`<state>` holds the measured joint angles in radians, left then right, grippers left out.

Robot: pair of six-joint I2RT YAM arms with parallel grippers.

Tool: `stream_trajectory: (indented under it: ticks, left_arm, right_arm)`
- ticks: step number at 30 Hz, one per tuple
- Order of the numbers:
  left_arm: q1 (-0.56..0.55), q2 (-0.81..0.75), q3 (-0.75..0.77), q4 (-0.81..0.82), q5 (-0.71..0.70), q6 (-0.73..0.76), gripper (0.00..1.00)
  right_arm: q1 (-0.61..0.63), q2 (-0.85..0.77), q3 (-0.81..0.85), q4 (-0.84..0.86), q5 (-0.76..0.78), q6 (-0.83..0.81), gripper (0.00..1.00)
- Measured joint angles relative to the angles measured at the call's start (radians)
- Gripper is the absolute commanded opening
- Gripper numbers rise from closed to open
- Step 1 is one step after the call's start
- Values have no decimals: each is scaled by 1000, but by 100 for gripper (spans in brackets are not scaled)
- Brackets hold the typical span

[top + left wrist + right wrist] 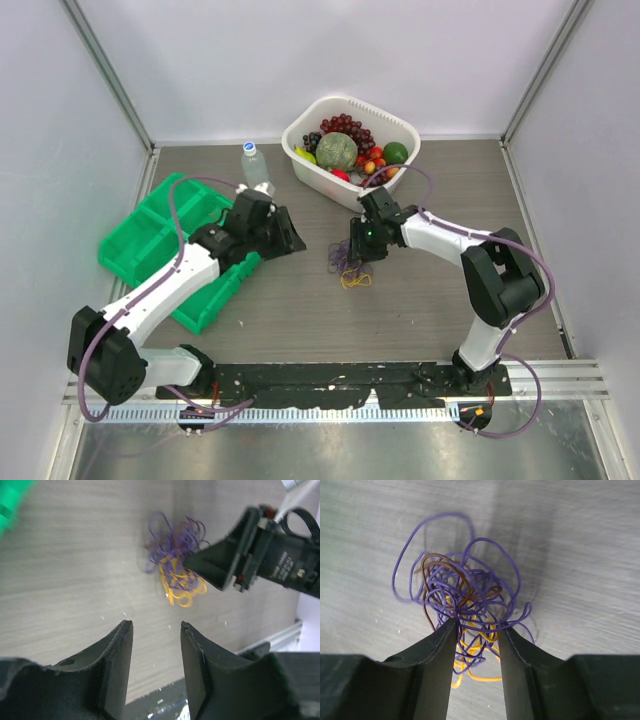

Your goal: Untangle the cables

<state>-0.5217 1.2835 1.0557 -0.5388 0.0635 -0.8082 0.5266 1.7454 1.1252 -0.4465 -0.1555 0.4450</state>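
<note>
The cables (350,270) lie in one tangled bunch on the wooden table, near its middle. They are purple, brown and yellow loops (460,580). My right gripper (358,256) stands right over the bunch, its tips (477,622) down among the wires. Its jaws are apart, with purple and yellow loops lying loose in the gap between them. My left gripper (290,240) is off to the left of the bunch and apart from it. In the left wrist view it is open (155,624) with nothing between its fingers. That view shows the cables (172,565) farther off, beside the right gripper (220,566).
A white basket (297,152) full of fruit stands at the back, just behind the right gripper. A water bottle (255,166) stands to its left. Green bins (150,235) lie under the left arm. A black rail (340,380) runs along the near edge.
</note>
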Motion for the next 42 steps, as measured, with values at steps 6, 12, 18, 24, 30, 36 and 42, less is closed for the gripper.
stream_trajectory:
  ticks: [6,12,18,24,30,36,42]
  left_arm:
    - [-113,-32,-149,100,37,-93,46]
    - [-208,3,-196,172,74,-137,50]
    - [-290,71,-226,237,100,-154,29]
    - [-322,151,-227,232,95,-119,22]
    - [-326,245,-133,140,84,33,30]
    - [-331,258,-83,117,84,122,38]
    - [-334,291,-36,100,84,170,31]
  right_arm:
    - [90,-56,-130,78,-84,26,26]
    - [98,-254,-339,157,-179,182,9]
    - [52,-272,-385,258,-224,325,4]
    - [11,-249,-428,315,-274,389,4]
    - [-10,-245,-435,326,-293,396,3]
    - [-12,-245,-435,327,-300,396,3]
    - [-12,-245,-435,327,-301,396,2]
